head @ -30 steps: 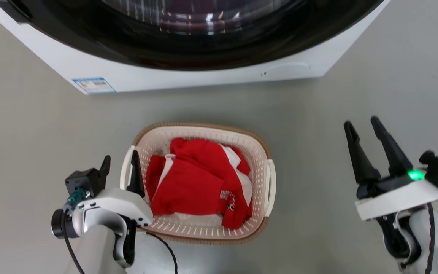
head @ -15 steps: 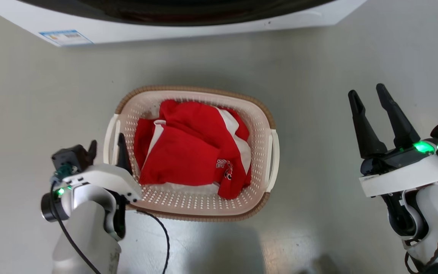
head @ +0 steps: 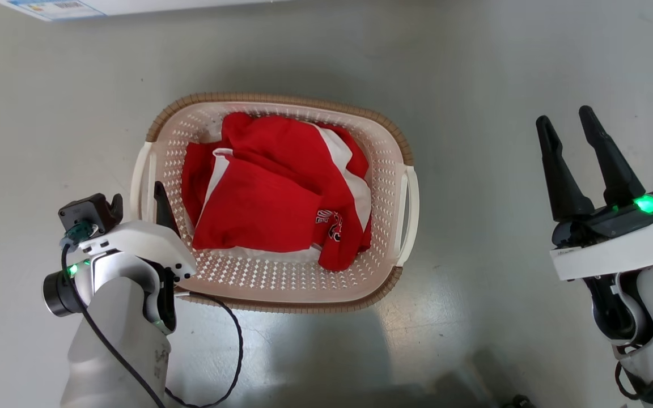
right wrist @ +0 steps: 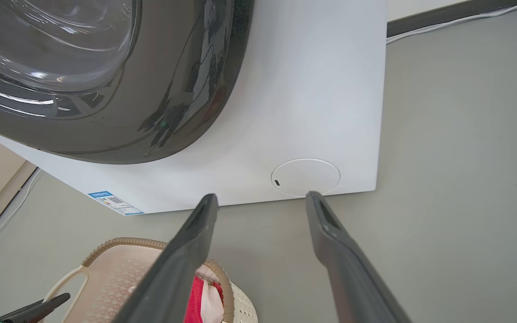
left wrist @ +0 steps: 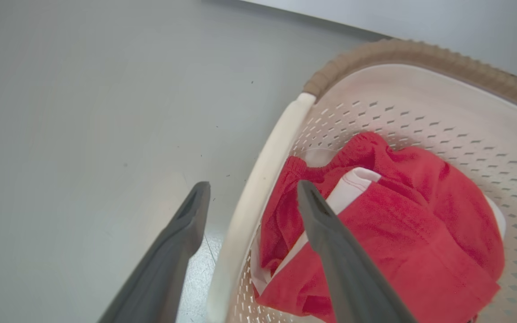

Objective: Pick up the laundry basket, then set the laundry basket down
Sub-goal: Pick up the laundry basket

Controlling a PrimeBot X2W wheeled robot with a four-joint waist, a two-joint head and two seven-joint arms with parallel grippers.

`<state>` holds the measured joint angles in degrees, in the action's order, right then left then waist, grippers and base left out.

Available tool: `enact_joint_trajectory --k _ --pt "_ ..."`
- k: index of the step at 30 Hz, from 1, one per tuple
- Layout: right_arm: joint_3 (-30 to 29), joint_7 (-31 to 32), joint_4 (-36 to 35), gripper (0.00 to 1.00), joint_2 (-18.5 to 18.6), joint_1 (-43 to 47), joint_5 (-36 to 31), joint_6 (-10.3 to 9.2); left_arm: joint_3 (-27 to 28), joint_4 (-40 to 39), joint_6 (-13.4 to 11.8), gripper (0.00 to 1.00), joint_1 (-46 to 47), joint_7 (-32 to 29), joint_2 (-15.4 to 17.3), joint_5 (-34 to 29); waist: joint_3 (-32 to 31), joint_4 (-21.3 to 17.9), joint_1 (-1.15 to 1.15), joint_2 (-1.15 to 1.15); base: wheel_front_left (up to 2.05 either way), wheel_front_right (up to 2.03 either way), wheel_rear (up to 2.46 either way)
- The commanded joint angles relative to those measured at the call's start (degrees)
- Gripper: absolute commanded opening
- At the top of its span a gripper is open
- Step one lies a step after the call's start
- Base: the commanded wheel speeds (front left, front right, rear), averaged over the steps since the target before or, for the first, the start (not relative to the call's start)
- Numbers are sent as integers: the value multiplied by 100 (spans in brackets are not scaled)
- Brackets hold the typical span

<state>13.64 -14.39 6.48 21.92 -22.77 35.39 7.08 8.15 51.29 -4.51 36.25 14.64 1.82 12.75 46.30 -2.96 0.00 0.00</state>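
Left claw [left wrist: 253, 186] gapes wide astride the left handle [head: 138, 170] of the laundry basket [head: 281, 283], not clamping it; right claw [head: 563, 114], equally wide, hangs empty well right.

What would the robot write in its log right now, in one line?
laundry basket: on floor, red clothes inside | left gripper: open, astride left handle | right gripper: open, off to the side, holding nothing
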Motion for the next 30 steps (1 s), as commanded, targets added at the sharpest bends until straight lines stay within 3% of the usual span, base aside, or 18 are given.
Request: enact_joint_trajectory --k 1,12,13,17,19,21,22,23,30 --pt "81 -61 -131 100 102 42 62 41 116 41 25 100 -49 36 126 -99 86 -7 0 0 0 0 0" --pt "22 -61 -196 100 161 15 74 41 -54 768 91 100 251 36 281 -390 355 -28 0 0 0 0 0" --pt "19 -61 -194 100 159 15 74 41 -67 803 104 95 274 36 282 -400 358 -28 0 0 0 0 0" --pt "27 -61 -173 100 139 6 76 41 -85 900 136 50 337 36 290 -416 353 -39 0 0 0 0 0" --pt "44 -61 -161 100 133 -10 85 41 -93 1035 167 42 381 36 297 -409 346 -49 0 0 0 0 0" --pt "60 -61 -149 100 126 -26 91 41 -104 1124 188 29 432 36 309 -408 335 -56 0 0 0 0 0" --pt "66 -61 -142 100 124 -32 93 41 -111 1154 204 6 451 36 314 -408 326 -60 0 0 0 0 0" --pt "70 -61 -137 100 118 -35 94 41 -112 1178 218 0 463 36 320 -404 312 -65 0 0 0 0 0" --pt "99 -61 -75 100 39 -35 114 41 -121 1108 380 0 345 36 253 -333 100 -91 0 0 0 0 0"
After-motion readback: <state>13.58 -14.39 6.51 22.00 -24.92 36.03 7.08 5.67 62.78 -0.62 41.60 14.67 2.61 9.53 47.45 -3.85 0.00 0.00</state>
